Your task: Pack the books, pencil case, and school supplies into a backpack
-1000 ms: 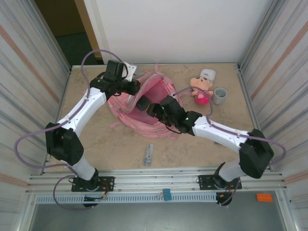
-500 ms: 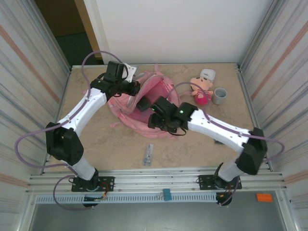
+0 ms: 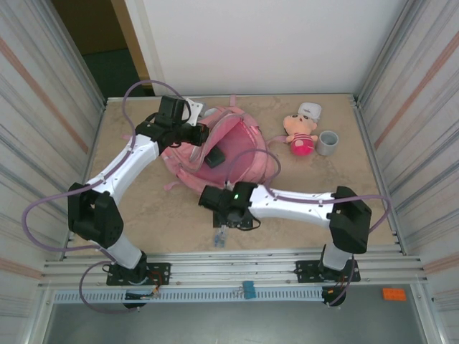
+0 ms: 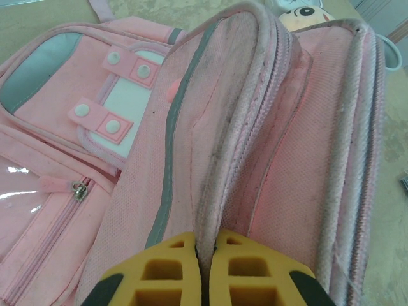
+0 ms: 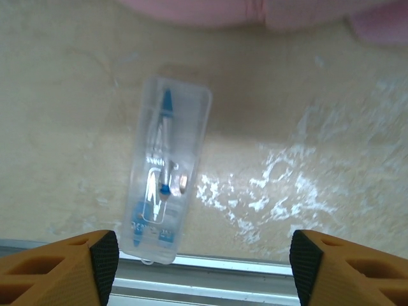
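The pink backpack (image 3: 237, 161) lies at the back middle of the table with its mouth held open. My left gripper (image 3: 202, 134) is shut on the backpack's upper zipper rim (image 4: 220, 191), with the yellow fingers (image 4: 159, 268) pinching the rim. A dark flat thing (image 3: 214, 156) sits inside the opening; I cannot tell what it is. The books are out of view. The school supplies, a clear case (image 5: 166, 172) holding a silver and blue tool, lie near the table's front edge (image 3: 221, 233). My right gripper (image 5: 204, 261) hangs open just above that case (image 3: 221, 215), which lies toward its left finger.
A pink plush doll (image 3: 300, 135) and a grey cup (image 3: 328, 142) stand at the back right, right of the backpack. The metal front rail (image 5: 255, 271) runs just under the clear case. Ribbed walls close in both sides of the table.
My right arm has pulled back from the backpack's mouth toward the front edge and now hangs over the clear case. The left gripper has kept its hold on the rim.
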Controlling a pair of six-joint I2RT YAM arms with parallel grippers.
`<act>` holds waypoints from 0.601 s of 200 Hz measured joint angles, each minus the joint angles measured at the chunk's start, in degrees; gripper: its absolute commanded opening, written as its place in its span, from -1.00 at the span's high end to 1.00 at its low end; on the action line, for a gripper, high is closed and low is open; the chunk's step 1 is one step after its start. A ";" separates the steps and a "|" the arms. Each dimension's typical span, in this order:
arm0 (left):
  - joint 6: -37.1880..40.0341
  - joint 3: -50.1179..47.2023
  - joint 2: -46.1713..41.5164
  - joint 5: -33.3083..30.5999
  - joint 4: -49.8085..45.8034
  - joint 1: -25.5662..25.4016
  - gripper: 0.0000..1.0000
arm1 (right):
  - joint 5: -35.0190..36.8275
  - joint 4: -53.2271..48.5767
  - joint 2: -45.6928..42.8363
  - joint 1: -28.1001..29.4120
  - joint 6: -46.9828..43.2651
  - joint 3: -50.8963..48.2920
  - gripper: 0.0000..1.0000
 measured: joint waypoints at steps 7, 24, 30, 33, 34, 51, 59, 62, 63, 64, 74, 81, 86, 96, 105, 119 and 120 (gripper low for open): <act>-0.02 0.00 0.00 0.07 0.02 0.00 1.00 | -0.09 0.74 0.90 0.72 0.76 -0.37 -0.45; -0.07 0.00 0.00 0.35 0.04 0.11 1.00 | -0.57 2.69 4.00 1.03 1.53 -0.33 -0.45; -0.15 0.00 0.00 0.42 0.04 0.13 1.00 | -0.70 3.26 5.18 0.96 1.51 -0.22 -0.45; -0.24 0.00 0.00 0.48 0.07 0.15 1.00 | -0.79 3.50 5.77 0.96 1.53 -0.13 -0.45; -0.24 0.00 0.00 0.48 0.07 0.15 1.00 | -0.79 3.54 5.92 0.96 1.51 -0.11 -0.45; -0.48 -0.17 0.00 0.63 0.28 0.15 1.00 | -2.27 5.22 9.20 0.28 1.29 0.24 -0.43; -0.52 -0.35 0.00 0.83 0.48 0.15 1.00 | -3.30 5.81 10.16 0.00 1.27 0.24 -0.41; -0.55 -0.42 0.00 0.85 0.50 0.15 1.00 | -3.58 6.03 10.45 -0.15 1.25 0.24 -0.38; -0.57 -0.44 0.00 0.90 0.52 0.15 1.00 | -3.67 6.08 10.51 -0.20 1.25 0.22 -0.37; -0.57 -0.46 0.00 0.92 0.57 0.15 1.00 | -3.96 6.21 10.64 -0.26 1.25 0.22 -0.36; -0.68 -0.79 -0.07 0.98 0.87 0.15 1.00 | -5.46 7.21 11.21 -0.96 1.16 0.22 -0.32; -0.70 -1.01 -0.20 1.03 1.07 0.15 1.00 | -6.43 8.22 11.32 -1.44 1.03 0.22 -0.27; -0.72 -1.16 -0.31 1.18 1.11 0.15 1.00 | -6.88 8.72 11.39 -1.79 0.90 0.22 -0.24; -0.85 -1.46 -0.55 1.36 1.33 0.15 1.00 | -8.04 9.66 11.78 -2.38 0.33 0.22 -0.21; -0.87 -1.77 -0.76 1.36 1.49 0.15 1.00 | -8.44 10.19 12.35 -2.78 0.02 0.22 -0.19; -0.90 -2.10 -0.90 1.42 1.73 0.15 1.00 | -9.49 10.43 13.46 -3.08 -0.44 0.22 -0.12; -0.90 -2.10 -0.90 1.42 1.73 0.15 1.00 | -9.55 10.43 13.53 -3.08 -0.46 0.22 -0.12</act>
